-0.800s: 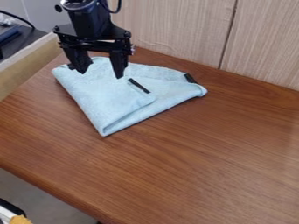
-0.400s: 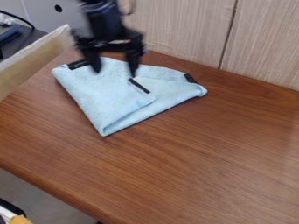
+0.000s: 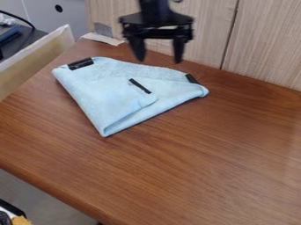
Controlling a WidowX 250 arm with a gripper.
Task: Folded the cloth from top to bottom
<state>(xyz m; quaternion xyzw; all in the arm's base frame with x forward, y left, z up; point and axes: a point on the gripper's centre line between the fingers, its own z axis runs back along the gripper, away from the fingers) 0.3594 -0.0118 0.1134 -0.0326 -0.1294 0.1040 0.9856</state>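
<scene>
We've got the brown tabletop point(image 3: 194, 162) across most of the frame, near edge at lower L. Lt blue cloth point(image 3: 111, 99) lies on it, L of ctr, folded to a rough triangle, pointed end twd bottom, w/ black strips point(image 3: 140, 86) at top L, mid & R. Gripper point(image 3: 159, 60) hangs upper ctr, fingers wide apart, nothing btwn, off the cloth. We see wood-grain panels point(image 3: 264, 44) behind, upper R

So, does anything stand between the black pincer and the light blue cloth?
Nothing visible stands between the black two-finger pincer and the light blue fabric cloth. The open pincer appears near the cloth's far edge.
</scene>
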